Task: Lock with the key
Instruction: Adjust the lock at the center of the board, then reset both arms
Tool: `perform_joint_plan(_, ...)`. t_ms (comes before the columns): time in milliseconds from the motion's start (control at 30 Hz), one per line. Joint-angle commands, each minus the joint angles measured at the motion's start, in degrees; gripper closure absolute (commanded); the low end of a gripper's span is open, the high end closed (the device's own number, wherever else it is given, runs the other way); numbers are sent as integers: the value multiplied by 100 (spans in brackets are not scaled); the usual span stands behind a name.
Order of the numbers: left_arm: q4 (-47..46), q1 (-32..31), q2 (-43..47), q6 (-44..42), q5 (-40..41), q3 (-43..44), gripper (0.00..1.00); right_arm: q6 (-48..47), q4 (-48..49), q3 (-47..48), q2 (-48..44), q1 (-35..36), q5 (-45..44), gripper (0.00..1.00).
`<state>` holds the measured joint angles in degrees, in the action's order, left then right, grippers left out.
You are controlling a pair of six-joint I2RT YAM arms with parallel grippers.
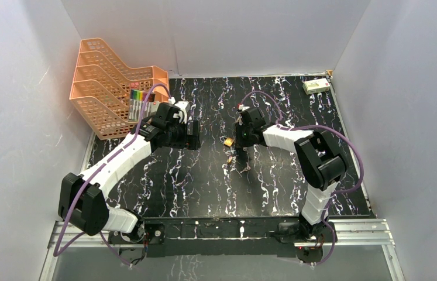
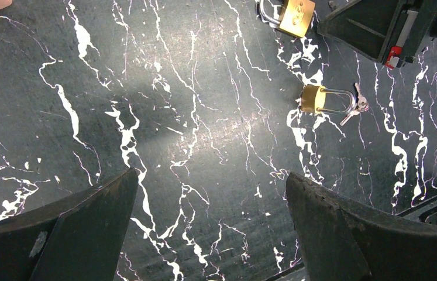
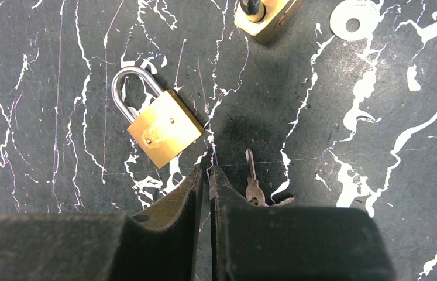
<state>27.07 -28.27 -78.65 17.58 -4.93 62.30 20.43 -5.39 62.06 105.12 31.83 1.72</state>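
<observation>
A brass padlock (image 3: 163, 132) with a steel shackle lies flat on the black marbled table (image 3: 40, 70), just ahead and left of my right gripper (image 3: 209, 171). Its jaws stand almost together with nothing seen between them. A small silver key (image 3: 253, 182) lies on the table beside the right finger, apart from the lock. A second brass padlock (image 2: 314, 98) lies with keys (image 2: 357, 108) at its shackle end. My left gripper (image 2: 211, 174) hangs wide open over bare table, well short of both locks. In the top view the right gripper (image 1: 240, 147) is next to a padlock (image 1: 227, 141).
An orange mesh file rack (image 1: 110, 88) holding markers stands at the back left, close behind the left arm. A small white box (image 1: 316, 86) sits at the back right corner. White walls enclose the table on three sides.
</observation>
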Motion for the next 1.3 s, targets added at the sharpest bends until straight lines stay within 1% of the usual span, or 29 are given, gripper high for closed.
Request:
perform_joint_plan(0,116,57,263,-74,28,-27,2,41,115,56,-162,-41,2,83)
perform_joint_plan(67,114,59,263,-66,19,-31,2,5,73,39,-275,-37,-22,82)
perform_joint_plan(133,96,67,255,-70,6,-31,2,-74,20,54,-405,-46,10,79)
perform_joint_plan(333,20,76,287,-37,-29,-81,2,-276,-40,-47,-1112,-46,290,62)
perform_joint_plan(433,-64,100,299,-4,-81,-130,2,-387,-26,-180,-1585,-46,416,41)
perform_joint_plan(467,-69,106,290,-7,-92,-134,2,-421,-13,-228,-1745,-47,476,31)
perform_joint_plan(500,-82,118,289,-8,-106,-133,2,-447,40,-284,-1919,-47,558,17)
perform_joint_plan(533,-94,130,289,0,-113,-135,2,-472,65,-337,-2085,-46,637,6)
perform_joint_plan(567,-96,143,301,3,-109,-139,2,-474,86,-377,-2231,-55,694,2)
perform_joint_plan(733,-246,277,536,73,10,-230,2,-443,153,-652,-2961,-66,903,1)
perform_joint_plan(1000,-897,462,1394,185,273,-580,2,-418,-14,-1124,-3919,-63,-81,1)
perform_joint_plan(1167,-1135,476,1898,129,403,-788,2,-99,-6,-1542,-4425,-68,-681,1)
perform_joint_plan(1267,-1165,491,2037,90,414,-821,2,127,20,-1724,-4695,-68,-870,1)
